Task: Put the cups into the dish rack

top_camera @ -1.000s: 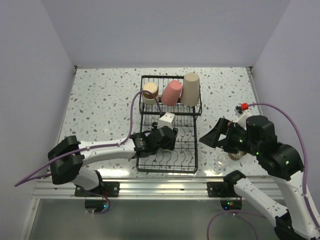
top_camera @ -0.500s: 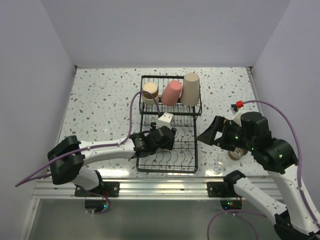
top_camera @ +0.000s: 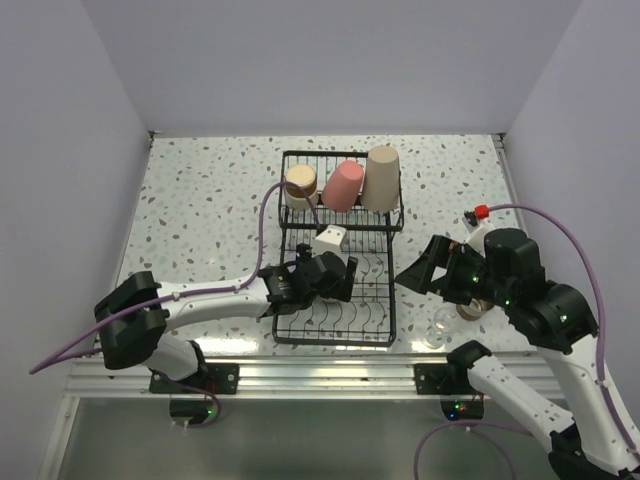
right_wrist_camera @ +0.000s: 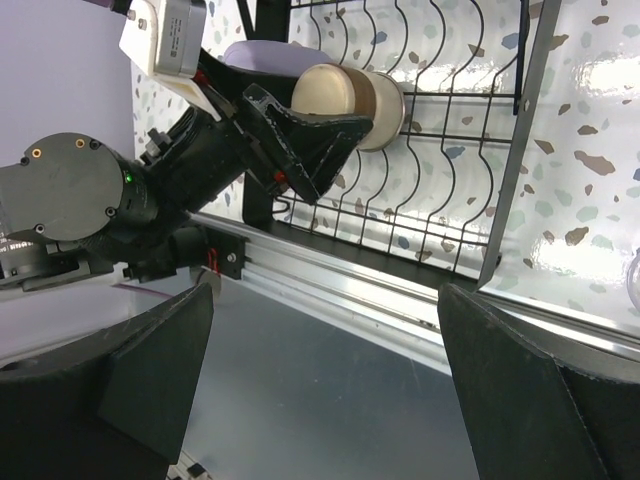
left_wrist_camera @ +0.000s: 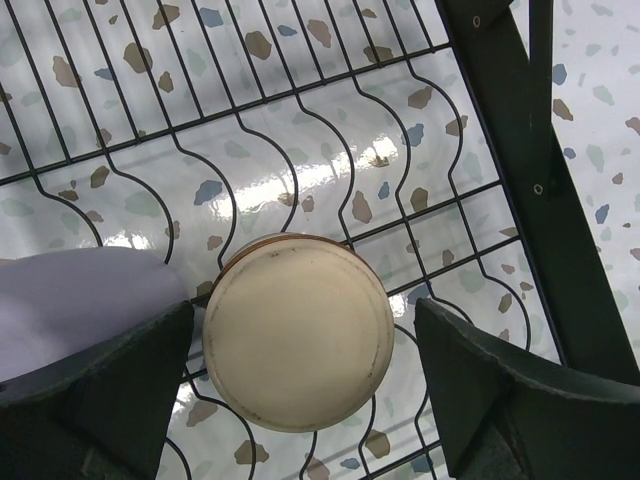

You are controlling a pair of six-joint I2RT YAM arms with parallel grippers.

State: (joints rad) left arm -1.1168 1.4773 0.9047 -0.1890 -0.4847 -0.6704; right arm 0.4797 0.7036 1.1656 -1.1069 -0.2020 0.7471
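Cups stand in the raised basket at the 12 o'clock end of the dish rack (top_camera: 391, 300): from left to right a short tan cup (top_camera: 300, 185), a pink cup (top_camera: 343, 185) and a tall beige cup (top_camera: 381, 178). Toward 6 o'clock, over the lower section of curved tines, the left gripper (left_wrist_camera: 302, 310) reaches in from 9 o'clock with its fingers spread. Between them a tan-brown cup (left_wrist_camera: 298, 345) rests on the wires, its pale round end facing the wrist camera. The finger at its 9 o'clock side sits right at its edge, and whether they touch cannot be told. The finger at 3 o'clock stands clear of it. A lavender cup (left_wrist_camera: 80, 300) lies just beside the tan-brown cup at 9 o'clock in the wrist view, partly behind that nearer finger; from above, both are hidden under the gripper. At 3 o'clock of the rack the right gripper (right_wrist_camera: 325, 290) hovers above the speckled table (top_camera: 200, 220), fingers wide apart with nothing between them, aimed toward the rack. Near the table's 6 o'clock edge a clear glass (top_camera: 437, 335) stands on the table. Just beside it at 1 o'clock, a second tan-brown cup (top_camera: 468, 312) shows only in part under the right arm.
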